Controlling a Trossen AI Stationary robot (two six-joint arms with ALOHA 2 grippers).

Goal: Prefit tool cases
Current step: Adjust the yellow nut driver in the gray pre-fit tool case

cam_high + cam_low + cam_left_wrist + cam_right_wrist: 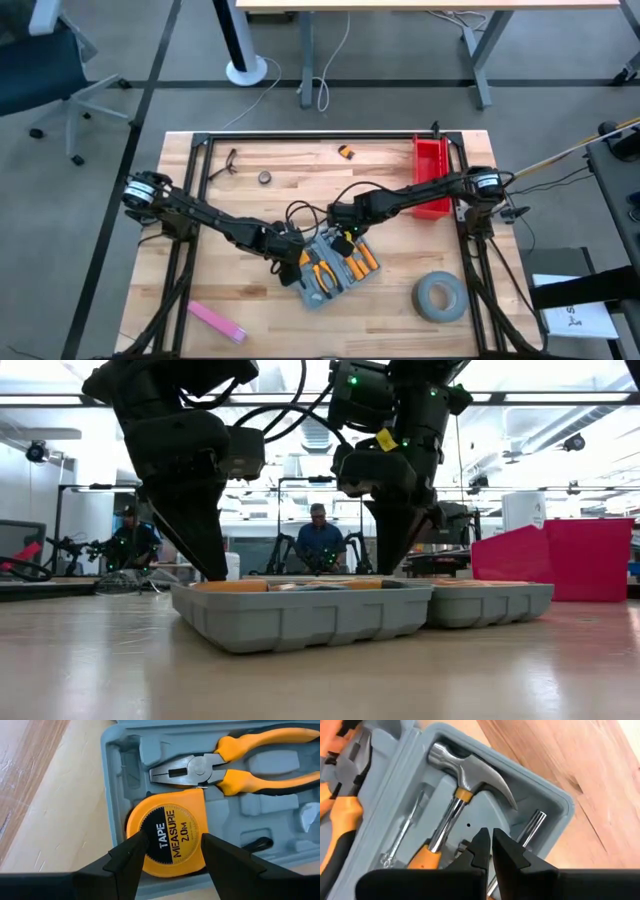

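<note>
the open blue-grey plastic tool case [330, 268] sits lower centre of the high view on the wooden bench [250, 300], both arms meeting over it. left tool [172, 851] is about half open, fingers either side of the round yellow tape measure [167, 832] lying in its recess beside the orange-handled pliers [235, 767]. right tool [489, 842] is pressed together, holding nothing, above the steel claw hammer [465, 775]

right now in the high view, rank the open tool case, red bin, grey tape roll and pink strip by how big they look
1. tool case, lying open
2. red bin, partly covered by the right arm
3. grey tape roll
4. pink strip
The case looks clearly bigger than the bin; the roll clearly bigger than the strip too.
</note>
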